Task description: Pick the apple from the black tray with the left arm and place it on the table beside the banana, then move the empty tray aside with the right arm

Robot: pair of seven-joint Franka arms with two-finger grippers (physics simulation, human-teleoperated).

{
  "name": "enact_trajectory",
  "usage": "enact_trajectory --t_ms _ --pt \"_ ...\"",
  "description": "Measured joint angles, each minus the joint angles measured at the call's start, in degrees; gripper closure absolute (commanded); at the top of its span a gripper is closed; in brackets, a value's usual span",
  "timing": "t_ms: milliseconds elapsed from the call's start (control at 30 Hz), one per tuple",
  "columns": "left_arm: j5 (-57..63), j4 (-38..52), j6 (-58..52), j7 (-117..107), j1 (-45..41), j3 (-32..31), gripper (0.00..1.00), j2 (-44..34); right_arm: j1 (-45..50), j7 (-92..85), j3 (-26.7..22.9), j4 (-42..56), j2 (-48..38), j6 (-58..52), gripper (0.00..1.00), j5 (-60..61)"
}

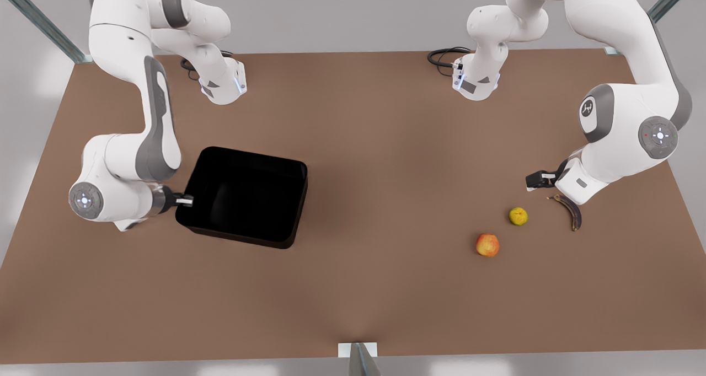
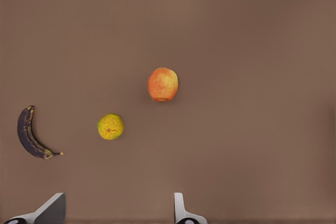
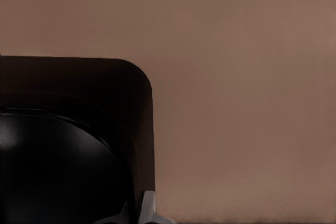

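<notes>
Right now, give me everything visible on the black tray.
The black tray is a glossy, rectangular shallow bin with rounded corners and raised walls, plastic by its look. It sits flat and slightly skewed on the brown table, toward the front view's left, with nothing visible inside. The right gripper is at the rim of its short wall, one finger just outside the wall near a corner. The apple lies on the table well apart from it.

Glossy black tray (image 1: 242, 197), matt brown table (image 1: 375, 161), smooth-skinned apple (image 1: 487, 245).
</notes>
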Motion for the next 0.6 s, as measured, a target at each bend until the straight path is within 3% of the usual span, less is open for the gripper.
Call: enact_trajectory --t_ms 333,600 --pt "0.0 0.0 0.0 -0.1 -0.1 0.0 0.00 0.0 -0.1 -15.3 -14.2 1.6 1.0 -6.8 0.89 -1.7" --pt "0.0 0.0 0.0 -0.1 -0.1 0.0 0.00 0.0 -0.7 -25.5 -16.0 1.5 8.1 -4.1 0.89 -1.7"
